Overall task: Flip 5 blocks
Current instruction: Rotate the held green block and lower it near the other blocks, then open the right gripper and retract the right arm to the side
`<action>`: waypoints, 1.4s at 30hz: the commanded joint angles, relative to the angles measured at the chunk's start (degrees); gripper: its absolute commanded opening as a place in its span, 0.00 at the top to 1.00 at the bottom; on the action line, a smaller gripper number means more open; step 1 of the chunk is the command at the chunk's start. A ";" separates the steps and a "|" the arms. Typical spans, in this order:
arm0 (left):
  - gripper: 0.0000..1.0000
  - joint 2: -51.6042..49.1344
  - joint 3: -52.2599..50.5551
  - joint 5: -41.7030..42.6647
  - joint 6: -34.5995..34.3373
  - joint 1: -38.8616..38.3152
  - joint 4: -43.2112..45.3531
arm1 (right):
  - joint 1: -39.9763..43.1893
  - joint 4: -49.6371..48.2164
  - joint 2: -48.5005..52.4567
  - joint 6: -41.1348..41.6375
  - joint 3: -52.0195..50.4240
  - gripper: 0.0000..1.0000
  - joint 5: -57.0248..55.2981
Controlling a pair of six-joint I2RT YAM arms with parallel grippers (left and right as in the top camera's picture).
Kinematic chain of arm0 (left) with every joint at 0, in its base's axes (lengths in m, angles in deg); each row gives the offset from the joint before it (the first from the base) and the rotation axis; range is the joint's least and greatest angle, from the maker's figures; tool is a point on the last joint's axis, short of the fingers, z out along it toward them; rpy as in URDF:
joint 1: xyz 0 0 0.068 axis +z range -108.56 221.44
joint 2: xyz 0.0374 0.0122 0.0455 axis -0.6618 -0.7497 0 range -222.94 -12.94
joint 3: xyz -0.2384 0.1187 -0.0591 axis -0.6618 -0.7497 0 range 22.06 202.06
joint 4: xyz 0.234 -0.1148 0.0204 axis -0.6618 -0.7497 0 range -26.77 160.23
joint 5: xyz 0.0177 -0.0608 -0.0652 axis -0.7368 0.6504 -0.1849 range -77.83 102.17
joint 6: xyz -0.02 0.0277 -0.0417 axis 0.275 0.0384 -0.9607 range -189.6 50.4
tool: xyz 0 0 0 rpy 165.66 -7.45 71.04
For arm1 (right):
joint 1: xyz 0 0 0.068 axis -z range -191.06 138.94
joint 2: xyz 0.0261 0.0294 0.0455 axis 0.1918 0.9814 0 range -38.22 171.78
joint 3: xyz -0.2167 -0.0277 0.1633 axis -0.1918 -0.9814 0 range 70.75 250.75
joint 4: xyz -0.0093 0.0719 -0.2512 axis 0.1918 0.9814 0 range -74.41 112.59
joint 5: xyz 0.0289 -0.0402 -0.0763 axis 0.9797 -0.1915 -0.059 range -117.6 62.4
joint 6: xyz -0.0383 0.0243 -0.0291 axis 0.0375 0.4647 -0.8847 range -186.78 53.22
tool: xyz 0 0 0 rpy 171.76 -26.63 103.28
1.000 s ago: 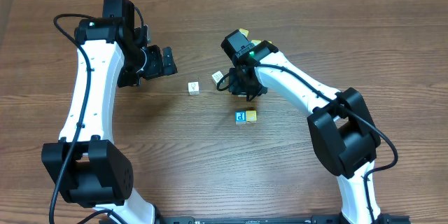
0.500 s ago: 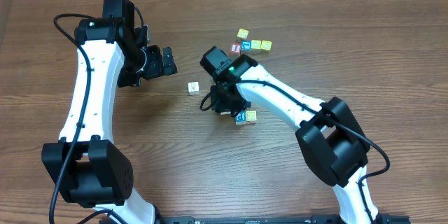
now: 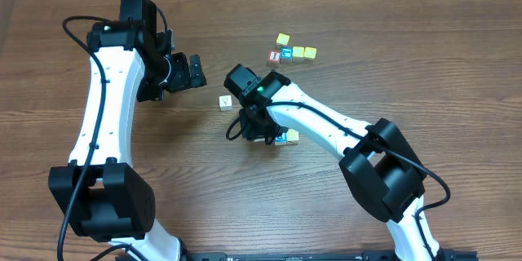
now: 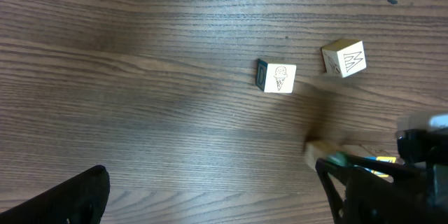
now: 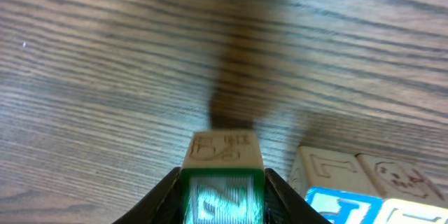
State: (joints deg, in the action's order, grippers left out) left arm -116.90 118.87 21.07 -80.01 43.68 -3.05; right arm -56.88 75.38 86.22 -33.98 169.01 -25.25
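Observation:
My right gripper [image 5: 222, 178] is shut on a block with a green face and a white Z [image 5: 222, 203], held just above the wood beside a pale block [image 5: 327, 171] and a blue-faced cube [image 5: 346, 208]. From overhead, the right gripper [image 3: 258, 127] sits left of that pair [image 3: 287, 136]. A whitish block with an ice-cream drawing [image 4: 280, 78] [image 3: 225, 102] lies alone on the table. Another whitish block [image 4: 344, 58] lies near it, hidden under the right arm from overhead. My left gripper [image 3: 194, 71] [image 4: 224, 203] hangs open and empty at the back left.
At the back of the table [image 3: 163, 179] is a cluster of cubes: a yellow one [image 3: 282, 39], a red-faced one [image 3: 275, 56], a blue-faced one [image 3: 286, 53] and two yellowish ones [image 3: 304, 51]. The right arm [image 3: 326, 118] stretches across the middle.
The right arm has swung left and toward the front, carrying the green block from near the back cluster down beside the blue and yellow pair. The left arm has not moved.

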 commanded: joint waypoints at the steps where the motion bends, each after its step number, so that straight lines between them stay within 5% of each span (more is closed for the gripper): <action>1: 0.00 -0.74 1.16 -0.37 -0.55 -0.02 0.04 | -0.35 -0.02 -2.62 0.17 1.11 0.64 -0.98; 5: 0.00 -0.74 1.16 -0.37 -0.55 -0.02 0.04 | -0.35 -0.02 -2.62 0.17 1.11 0.62 -0.96; 8: 0.00 -0.74 1.16 -0.37 -0.55 -0.02 0.04 | -0.35 -0.70 -2.62 -0.02 1.20 0.48 -1.31; 14: 0.00 -0.74 1.16 -0.37 -0.55 -0.02 0.04 | 4.28 4.74 -3.23 -1.84 10.14 0.36 -1.40; 20: 0.00 -0.74 1.16 -0.37 -0.55 -0.02 0.04 | 16.13 15.87 -3.39 -6.19 20.28 0.28 -1.40; 29: 0.00 -0.74 1.16 0.07 -0.94 -0.02 0.72 | 37.35 21.75 -3.34 -12.37 20.15 0.22 -1.86; 32: 0.00 -0.74 1.16 0.07 -1.22 -0.02 2.78 | 43.71 22.51 -3.34 -13.11 20.15 0.00 -1.81; 37: 0.00 -0.74 1.16 5.55 -3.32 -0.07 5.77 | 52.48 23.19 -3.34 -13.11 20.15 0.00 -1.79; 42: 0.50 -0.74 0.35 8.76 -4.59 -2.56 1.88 | 56.54 22.71 -3.34 -13.11 20.15 0.00 -1.81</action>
State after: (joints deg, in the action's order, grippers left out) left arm -116.90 118.87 26.30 -82.77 43.35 0.49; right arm -1.76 98.57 84.08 -46.40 188.70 -26.75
